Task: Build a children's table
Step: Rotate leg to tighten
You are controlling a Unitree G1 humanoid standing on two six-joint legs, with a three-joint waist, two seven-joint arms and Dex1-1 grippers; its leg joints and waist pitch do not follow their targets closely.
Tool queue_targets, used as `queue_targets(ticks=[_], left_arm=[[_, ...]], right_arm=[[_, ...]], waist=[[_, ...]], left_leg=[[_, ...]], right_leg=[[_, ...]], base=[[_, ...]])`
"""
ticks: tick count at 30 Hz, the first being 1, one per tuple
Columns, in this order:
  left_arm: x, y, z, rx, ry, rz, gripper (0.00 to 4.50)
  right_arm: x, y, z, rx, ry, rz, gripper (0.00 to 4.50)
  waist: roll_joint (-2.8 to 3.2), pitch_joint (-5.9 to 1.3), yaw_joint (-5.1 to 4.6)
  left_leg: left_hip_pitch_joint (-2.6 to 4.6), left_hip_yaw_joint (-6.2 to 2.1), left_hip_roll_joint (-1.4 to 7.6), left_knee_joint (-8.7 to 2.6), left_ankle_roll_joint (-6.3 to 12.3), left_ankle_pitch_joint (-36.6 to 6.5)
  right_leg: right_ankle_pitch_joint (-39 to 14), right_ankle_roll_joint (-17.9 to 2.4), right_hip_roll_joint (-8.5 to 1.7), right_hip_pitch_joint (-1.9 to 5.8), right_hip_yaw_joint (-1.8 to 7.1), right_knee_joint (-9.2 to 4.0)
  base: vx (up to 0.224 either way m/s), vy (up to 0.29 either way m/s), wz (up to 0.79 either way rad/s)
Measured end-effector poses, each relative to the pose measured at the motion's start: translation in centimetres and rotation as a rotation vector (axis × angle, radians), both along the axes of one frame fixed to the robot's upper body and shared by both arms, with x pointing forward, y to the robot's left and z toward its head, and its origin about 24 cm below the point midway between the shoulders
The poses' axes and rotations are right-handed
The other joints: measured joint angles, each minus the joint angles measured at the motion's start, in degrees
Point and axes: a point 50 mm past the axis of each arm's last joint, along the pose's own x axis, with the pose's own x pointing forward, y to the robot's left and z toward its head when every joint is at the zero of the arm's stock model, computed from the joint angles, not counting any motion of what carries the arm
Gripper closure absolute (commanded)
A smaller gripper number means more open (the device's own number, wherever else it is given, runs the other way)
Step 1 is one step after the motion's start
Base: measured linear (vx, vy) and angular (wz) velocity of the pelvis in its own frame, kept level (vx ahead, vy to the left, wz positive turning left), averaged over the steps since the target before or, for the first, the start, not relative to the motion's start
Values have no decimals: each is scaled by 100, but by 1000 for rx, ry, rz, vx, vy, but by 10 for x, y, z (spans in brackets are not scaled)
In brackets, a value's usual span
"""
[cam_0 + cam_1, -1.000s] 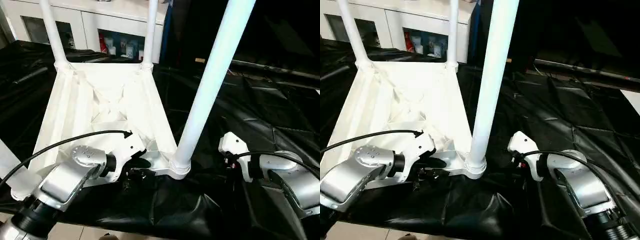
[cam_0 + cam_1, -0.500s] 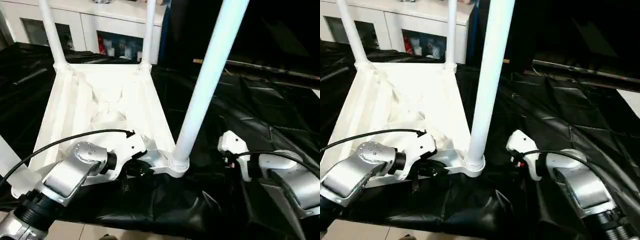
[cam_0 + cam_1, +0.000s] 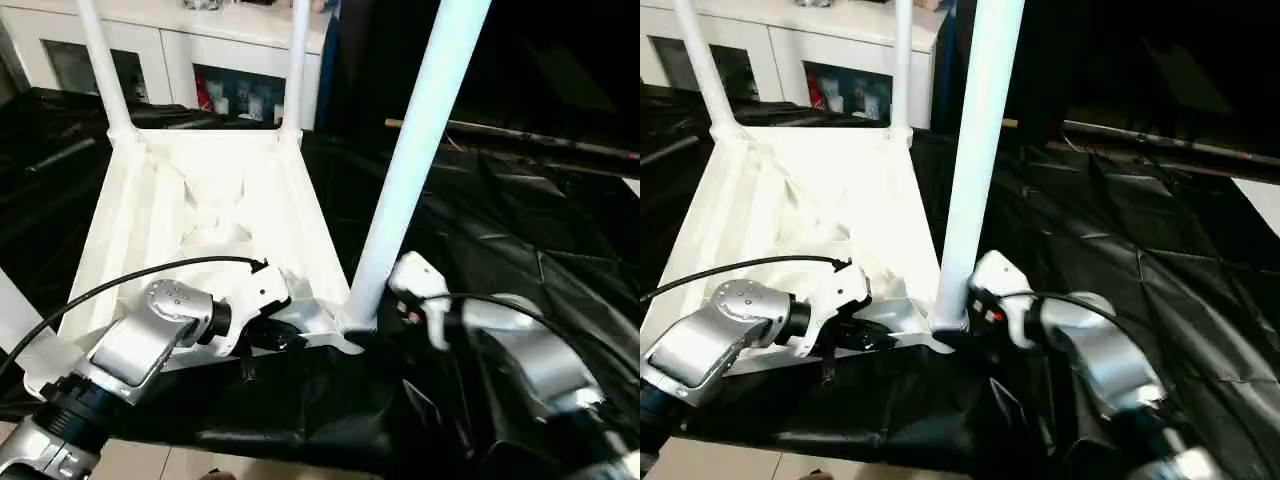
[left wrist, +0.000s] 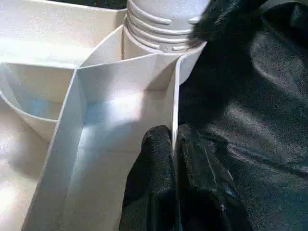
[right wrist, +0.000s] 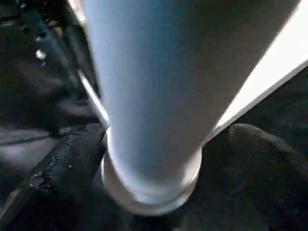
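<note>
The children's table lies upside down: its white ribbed tabletop (image 3: 210, 200) rests on the black cloth with white tube legs standing in its corner sockets. Two legs (image 3: 100, 70) (image 3: 295, 60) stand at the far corners, and the near right leg (image 3: 410, 150) rises from the socket (image 4: 161, 29) closest to me. My left gripper (image 4: 173, 132) is shut on the tabletop's thin rim wall, just beside that socket. My right gripper (image 5: 163, 144) stands open at the base of the near right leg, with one black finger (image 5: 67, 159) on each side of the tube.
The black-draped work table (image 3: 520, 220) stretches to the right, and its front edge runs just below my arms. A white cabinet (image 3: 200, 50) with glass doors stands behind it. A black cable (image 3: 150, 275) arcs over my left forearm.
My right arm has swung left from the open cloth to the near right leg, so its open fingers now straddle the tube's base. The left gripper stays at the rim.
</note>
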Motion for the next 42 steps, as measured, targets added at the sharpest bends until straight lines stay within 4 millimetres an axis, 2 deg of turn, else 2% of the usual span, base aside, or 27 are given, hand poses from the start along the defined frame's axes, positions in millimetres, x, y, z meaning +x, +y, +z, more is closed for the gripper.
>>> queue_targets(ticks=[3,4,7,21,29,33,35,38,39,41,42], left_arm=[[1,1,0,1,-2,-1,447],[2,1,-1,2,-3,-2,449],[3,2,-1,3,-3,0,450],[4,5,0,4,-3,10,450],[6,8,0,5,2,24,450],[21,2,-2,13,-42,110,450],[28,-4,-3,18,-66,155,450],[39,-13,-5,34,-100,227,450],[42,-19,-6,30,-103,242,450],[50,-27,-7,33,-112,279,450],[57,-36,-8,39,-124,306,450]], right_arm=[[2,1,-1,4,3,0,0],[2,1,-2,6,5,-2,19],[3,2,-4,7,11,0,30],[2,8,-9,44,33,12,162],[3,11,-11,70,42,-6,175],[18,18,-15,92,25,-177,176],[26,23,-18,103,19,-281,176],[37,30,-21,123,19,-456,176],[41,32,-22,125,21,-502,176],[47,40,-23,138,25,-602,177],[53,47,-23,131,20,-670,177]], waist=[[3,-2,1],[4,-2,0],[3,-2,0],[-2,1,-16],[-2,1,-24],[-10,10,-137],[0,15,-179],[37,32,-212],[47,39,-224],[76,57,-245],[109,78,-267]], left_leg=[[1,0,0,-1,0,0],[2,0,0,-1,0,0],[4,-1,0,-1,0,0],[4,-14,-1,-1,0,0],[4,-55,-4,-23,0,0],[4,-63,-11,-23,0,0],[4,-77,-11,-28,0,0],[0,-132,-9,-53,0,0],[4,-135,-8,-69,1,-1],[10,-136,-6,-71,2,-1],[16,-137,-2,-75,3,-2]], right_leg=[[0,0,0,0,-1,0],[0,0,0,0,-1,0],[0,0,0,0,-2,0],[0,0,0,-8,-13,-31],[0,0,0,-8,-41,-92],[0,0,-2,-11,-48,-118],[0,0,-9,-4,-82,-158],[0,0,-54,26,-219,-285],[0,0,-112,39,-301,-319],[0,0,-143,64,-366,-364],[0,0,-180,106,-452,-421]], base=[[0,0,0],[0,0,0],[0,0,0],[0,0,0],[0,0,0],[0,0,0],[-27,15,-6],[0,0,0],[0,0,0],[0,0,0],[0,0,0]])
